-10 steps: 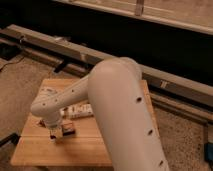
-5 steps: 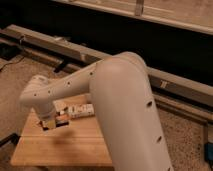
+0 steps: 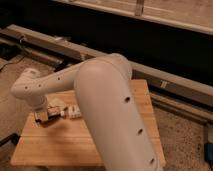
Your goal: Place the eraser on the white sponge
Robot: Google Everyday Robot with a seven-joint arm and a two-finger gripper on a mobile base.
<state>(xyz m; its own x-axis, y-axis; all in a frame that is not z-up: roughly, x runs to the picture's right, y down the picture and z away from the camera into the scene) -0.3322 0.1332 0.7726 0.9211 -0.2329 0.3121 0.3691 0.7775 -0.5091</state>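
My gripper (image 3: pixel 43 117) hangs from the white arm (image 3: pixel 100 95) low over the left side of the wooden table (image 3: pixel 75 142). Something small and dark shows at the gripper, and I cannot tell whether it is the eraser. A whitish pad, likely the white sponge (image 3: pixel 56 107), lies just right of the gripper, close to it. The arm hides much of the table's middle and back.
A longer white box with dark print (image 3: pixel 74 111) lies right of the pad, partly under the arm. The table's left edge (image 3: pixel 25 135) is close to the gripper. Metal rails (image 3: pixel 60 45) run behind the table, with speckled floor (image 3: pixel 185 145) to the right.
The gripper has moved left and slightly back across the table, from near the white items toward the left edge. The arm's elbow has swung up and to the left.
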